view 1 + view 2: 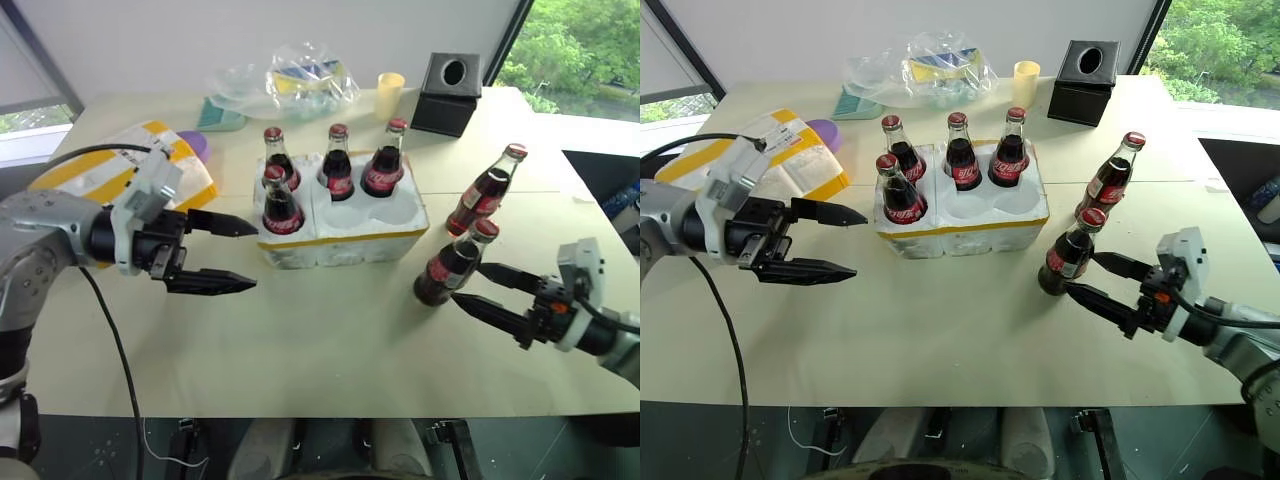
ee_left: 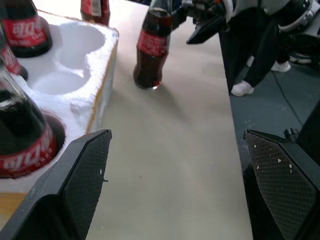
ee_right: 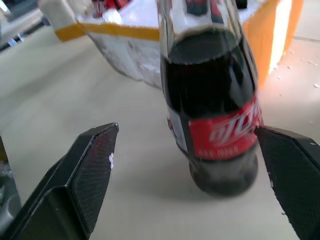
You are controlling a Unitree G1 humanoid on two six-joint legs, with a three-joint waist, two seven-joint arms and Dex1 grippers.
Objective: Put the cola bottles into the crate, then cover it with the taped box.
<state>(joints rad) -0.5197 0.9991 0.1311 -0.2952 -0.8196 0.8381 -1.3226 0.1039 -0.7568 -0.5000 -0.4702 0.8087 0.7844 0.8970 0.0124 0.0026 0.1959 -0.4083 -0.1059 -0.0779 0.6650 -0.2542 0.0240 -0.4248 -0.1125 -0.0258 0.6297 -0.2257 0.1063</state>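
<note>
Nearest us, our right gripper (image 1: 477, 284) stands wide open, its fingertips just short of a cola bottle (image 1: 447, 266). Our left gripper (image 1: 236, 253) is open too, holding nothing. Beyond sits the crate (image 1: 340, 240) with four bottles; a sixth bottle (image 1: 486, 189) stands beside it. The taped box (image 1: 130, 165) lies far left.

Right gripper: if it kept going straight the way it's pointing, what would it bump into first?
Most likely the nearest cola bottle standing on the table. The right gripper is open and the bottle stands just ahead of its fingertips, roughly between them. Behind that bottle sits the crate, so the bottle comes first.
</note>
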